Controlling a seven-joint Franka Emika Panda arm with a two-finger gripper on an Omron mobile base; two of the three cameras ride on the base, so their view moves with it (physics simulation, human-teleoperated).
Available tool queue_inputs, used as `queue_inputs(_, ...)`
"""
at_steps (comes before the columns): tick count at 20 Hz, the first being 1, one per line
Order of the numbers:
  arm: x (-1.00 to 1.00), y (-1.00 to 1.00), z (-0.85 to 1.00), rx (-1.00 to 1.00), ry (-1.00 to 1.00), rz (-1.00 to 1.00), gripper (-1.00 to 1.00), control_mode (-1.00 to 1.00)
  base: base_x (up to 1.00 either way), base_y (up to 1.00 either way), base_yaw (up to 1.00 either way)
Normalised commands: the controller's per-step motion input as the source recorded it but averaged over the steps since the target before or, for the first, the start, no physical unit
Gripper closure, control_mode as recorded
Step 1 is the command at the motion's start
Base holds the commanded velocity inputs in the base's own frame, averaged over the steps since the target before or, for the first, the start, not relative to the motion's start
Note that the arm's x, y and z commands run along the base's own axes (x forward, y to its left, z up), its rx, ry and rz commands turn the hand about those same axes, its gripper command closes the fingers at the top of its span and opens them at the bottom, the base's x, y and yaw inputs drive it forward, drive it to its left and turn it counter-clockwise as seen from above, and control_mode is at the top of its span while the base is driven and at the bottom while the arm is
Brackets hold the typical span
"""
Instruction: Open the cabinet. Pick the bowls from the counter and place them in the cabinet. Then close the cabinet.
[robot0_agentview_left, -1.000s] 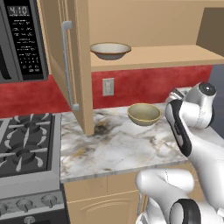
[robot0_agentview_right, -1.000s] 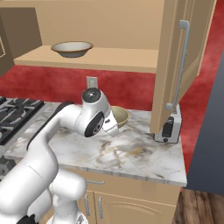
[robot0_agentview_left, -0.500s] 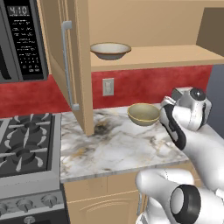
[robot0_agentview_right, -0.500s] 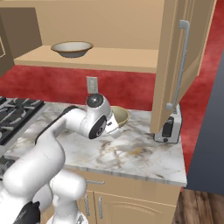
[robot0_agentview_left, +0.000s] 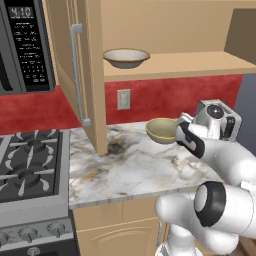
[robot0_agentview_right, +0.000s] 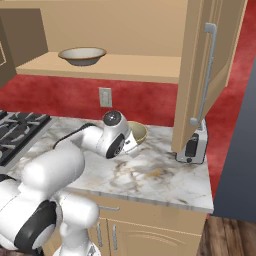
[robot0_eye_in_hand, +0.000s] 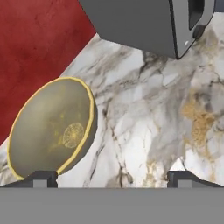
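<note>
Since a second ago the arm has swung lower toward the deeper bowl (robot0_eye_in_hand: 52, 127); the gripper (robot0_eye_in_hand: 111, 177), jaws spread and empty, seems just right of it.

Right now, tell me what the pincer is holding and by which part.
Nothing is held. The pincer stands open above the counter, its fingertips wide apart; the deeper bowl lies beside one fingertip, not between them.
</note>
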Motion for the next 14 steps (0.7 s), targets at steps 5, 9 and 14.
queue_inputs(5, 0.47, 0.0, -0.25, 0.0, 0.0, 0.0, -1.0, -1.0, 0.0, 0.0, 0.0)
queue_inputs(9, 0.52, 0.0, -0.25, 0.0, 0.0, 0.0, -1.0, -1.0, 0.0, 0.0, 0.0)
queue_inputs(14, 0.54, 0.0, -0.26, 0.0, 0.0, 0.0, -1.0, -1.0, 0.0, 0.0, 0.0)
